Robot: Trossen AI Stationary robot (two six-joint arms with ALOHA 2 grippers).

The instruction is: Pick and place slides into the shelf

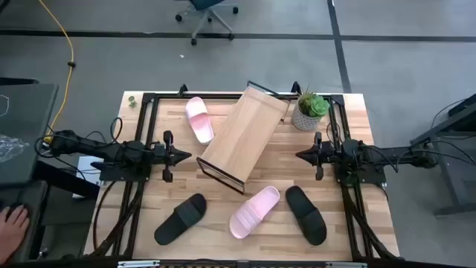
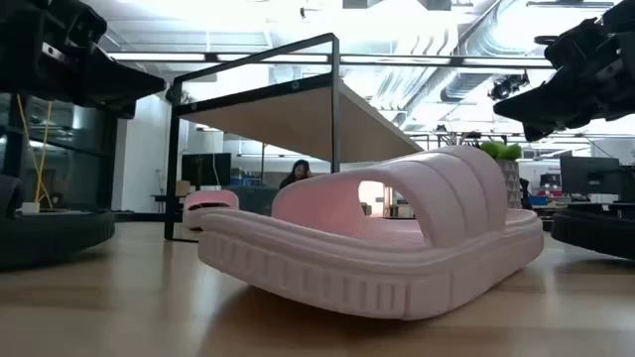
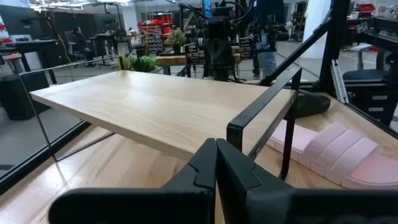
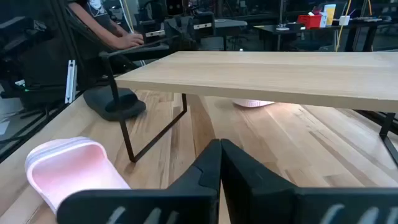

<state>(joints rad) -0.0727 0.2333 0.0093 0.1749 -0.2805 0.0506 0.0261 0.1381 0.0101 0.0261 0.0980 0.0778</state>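
The shelf (image 1: 242, 138), a slanted light-wood board on a thin black frame, stands askew at the table's middle. One pink slide (image 1: 199, 119) lies sole down at the far left of it. Another pink slide (image 1: 254, 211) lies near the front, between two black slides (image 1: 181, 218) (image 1: 306, 214). My left gripper (image 1: 195, 155) is shut, level, pointing at the shelf's left side (image 3: 155, 106). My right gripper (image 1: 297, 155) is shut too and points at the shelf (image 4: 267, 71) from the right. Both hang clear above the table, touching nothing.
A potted green plant (image 1: 309, 110) stands at the far right, close to the shelf's far corner. A person's hand (image 1: 11, 223) shows off the table at the near left. Two black slides and a pink one lie along the near edge.
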